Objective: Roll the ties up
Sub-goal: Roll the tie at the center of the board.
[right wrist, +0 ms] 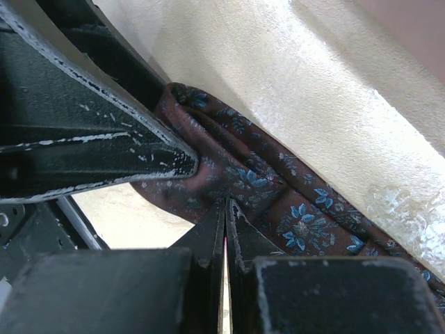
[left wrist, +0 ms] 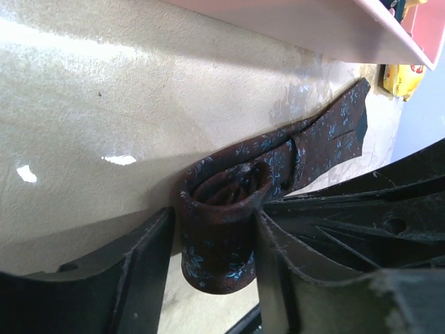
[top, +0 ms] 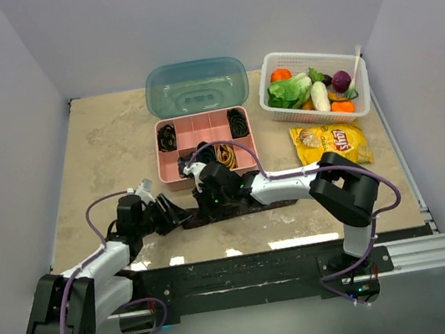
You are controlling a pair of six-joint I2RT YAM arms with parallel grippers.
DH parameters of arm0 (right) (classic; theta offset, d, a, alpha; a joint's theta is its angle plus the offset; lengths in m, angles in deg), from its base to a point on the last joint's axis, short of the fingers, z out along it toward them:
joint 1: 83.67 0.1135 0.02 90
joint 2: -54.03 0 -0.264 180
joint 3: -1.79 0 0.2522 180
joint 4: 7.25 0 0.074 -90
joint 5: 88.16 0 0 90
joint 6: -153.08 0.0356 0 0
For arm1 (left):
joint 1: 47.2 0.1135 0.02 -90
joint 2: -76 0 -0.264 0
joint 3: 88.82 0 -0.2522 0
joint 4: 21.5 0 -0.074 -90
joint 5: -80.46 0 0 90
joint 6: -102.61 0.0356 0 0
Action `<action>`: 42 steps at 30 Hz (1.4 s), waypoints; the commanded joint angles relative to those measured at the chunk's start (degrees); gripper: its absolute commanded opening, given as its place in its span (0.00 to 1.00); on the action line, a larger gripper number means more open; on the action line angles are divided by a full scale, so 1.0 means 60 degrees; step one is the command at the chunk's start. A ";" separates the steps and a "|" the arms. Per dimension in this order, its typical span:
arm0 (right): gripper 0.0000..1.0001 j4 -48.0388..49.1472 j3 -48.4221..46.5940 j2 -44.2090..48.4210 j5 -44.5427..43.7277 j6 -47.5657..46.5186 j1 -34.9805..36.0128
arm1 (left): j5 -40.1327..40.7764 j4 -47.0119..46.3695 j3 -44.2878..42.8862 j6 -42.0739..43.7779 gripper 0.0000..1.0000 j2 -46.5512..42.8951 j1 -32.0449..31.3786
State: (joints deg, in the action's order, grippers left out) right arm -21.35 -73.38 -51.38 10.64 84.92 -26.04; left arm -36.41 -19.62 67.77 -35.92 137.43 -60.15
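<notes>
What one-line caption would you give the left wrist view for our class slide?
Left hand brackets the rolled end of a maroon floral tie on the beige table.

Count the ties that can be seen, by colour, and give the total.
Black coils in the pink box: at least 3
Gold coil in the box: 1
Maroon tie with blue flowers, partly rolled on the table: 1
Total: at least 5 visible; part of the box is hidden.
</notes>
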 commanded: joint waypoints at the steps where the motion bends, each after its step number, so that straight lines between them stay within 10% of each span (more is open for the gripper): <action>1: 0.00 -0.0383 -0.0078 -0.0274 -0.0060 -0.0052 0.0049 | -0.0106 -0.1488 0.0451 0.0091 0.47 0.0351 -0.0068; 13: 0.00 -0.0880 -0.0766 0.0267 -0.0425 -0.0271 0.0034 | -0.0370 -0.0238 -0.0734 0.1056 0.01 0.0456 -0.0083; 27: 0.00 -0.1042 -0.1162 0.0400 -0.0983 -0.0579 -0.0054 | 0.2207 0.4028 -0.3355 0.2595 0.00 0.0381 -0.1048; 42: 0.00 -0.0779 -0.1997 -0.0581 -0.0383 -0.0462 -0.0054 | 0.3248 0.5027 -0.4719 0.2596 0.00 0.0630 -0.2015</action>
State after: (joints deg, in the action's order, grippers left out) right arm -27.53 -82.69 -53.65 6.31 82.26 -26.28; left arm -18.36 10.54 43.11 -20.71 140.51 -70.14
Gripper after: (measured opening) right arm 0.006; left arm 0.275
